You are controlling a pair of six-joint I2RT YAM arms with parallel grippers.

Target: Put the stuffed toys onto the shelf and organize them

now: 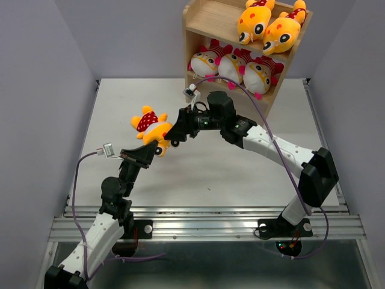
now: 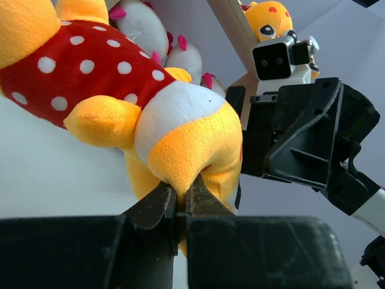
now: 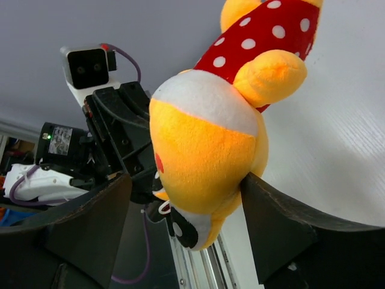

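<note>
An orange-yellow stuffed toy [image 1: 150, 128] in a red white-dotted body hangs high above the table, left of centre. My left gripper [image 1: 157, 148] is shut on a pinch of its orange plush [image 2: 180, 132], with the fingertips [image 2: 157, 201] closed on the fabric. My right gripper [image 1: 174, 133] is open, its jaws on either side of the same toy [image 3: 204, 144]; the right finger [image 3: 277, 211] touches it and the left finger stands apart. The wooden shelf [image 1: 210, 21] stands at the back right. Two orange toys [image 1: 267, 24] lie on its top tier and three white-faced toys [image 1: 231, 63] on its lower tier.
The white table [image 1: 252, 174] ends in an aluminium rail [image 1: 204, 220] at the near edge, with raised borders left and right. Purple cables [image 1: 264, 114] run along both arms. Grey walls close in the sides and back.
</note>
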